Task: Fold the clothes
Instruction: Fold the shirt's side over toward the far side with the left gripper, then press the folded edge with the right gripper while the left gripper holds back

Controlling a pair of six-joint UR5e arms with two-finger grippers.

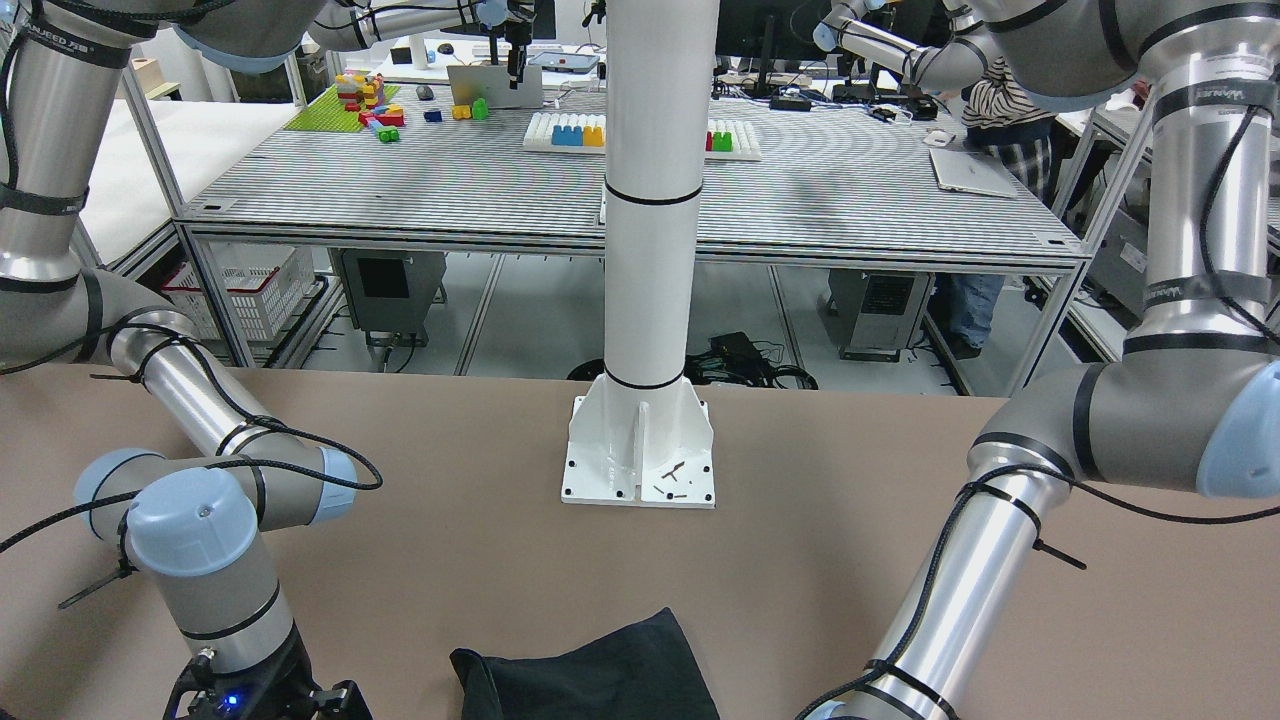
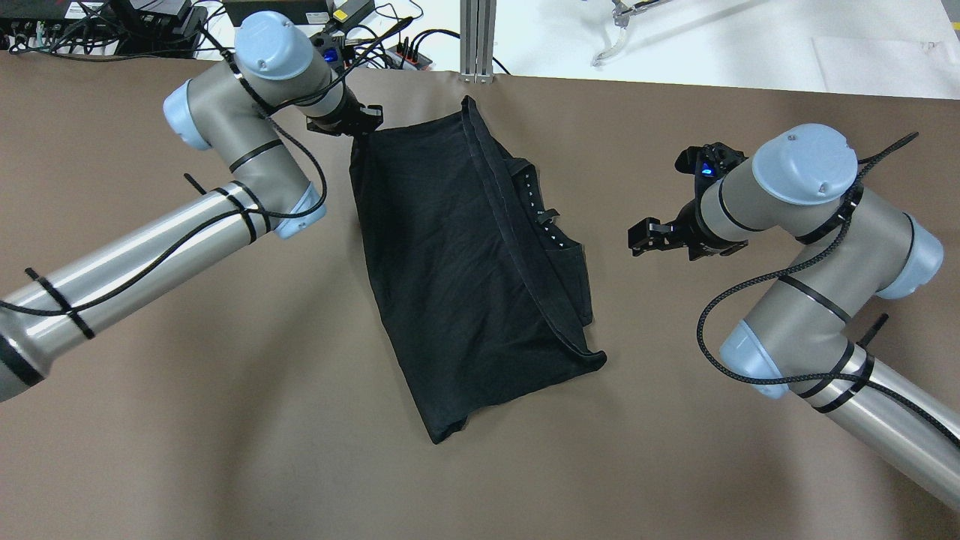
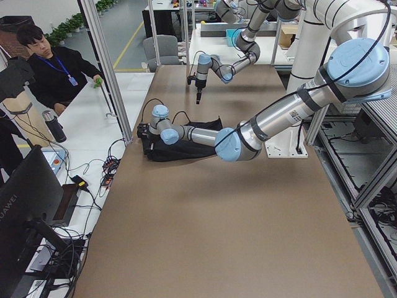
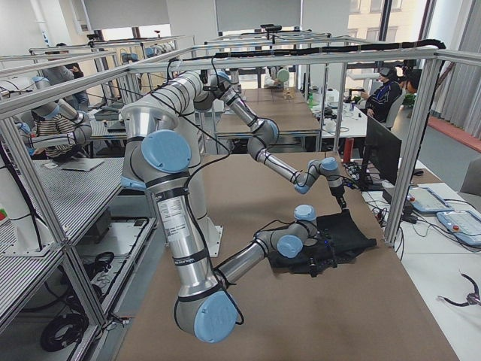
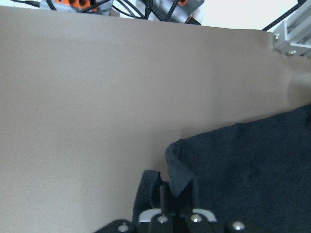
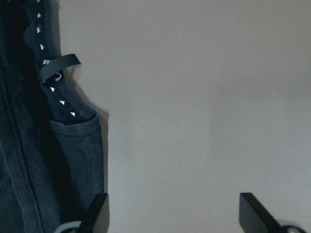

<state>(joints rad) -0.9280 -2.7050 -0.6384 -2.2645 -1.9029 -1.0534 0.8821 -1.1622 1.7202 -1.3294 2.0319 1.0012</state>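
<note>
Jaws of left gripper (image 5: 167, 191): clenching on a corner of the clothes (image 2: 457, 262); the wrist view is showing dark fabric bunching up between the two fingers.
Jaws of right gripper (image 6: 175, 208): standing wide apart and gripping nothing; both fingertips (image 6: 96, 208) are hovering over bare table, one of them just beside the fabric's edge.
Left arm (image 2: 150, 255): reaching out past the white post (image 1: 650, 200) on the robot's left side, with its wrist sitting at the corner of the fabric farthest from the post.
Right arm (image 2: 817, 315): reaching out on the post's other side, its wrist bending back toward the fabric and stopping just short of it.
Clothes: lying on the table out in front of the post, well apart from its base plate (image 1: 640, 450) and between the two grippers; a black piece, mostly flat, showing a long seam ridge running away from the post.
Edge facing the right gripper: showing a tape with small white marks and a small loop (image 6: 60, 65) sticking out.
Table (image 2: 187, 420): brown, carrying the post, the fabric and nothing else near the grippers.
</note>
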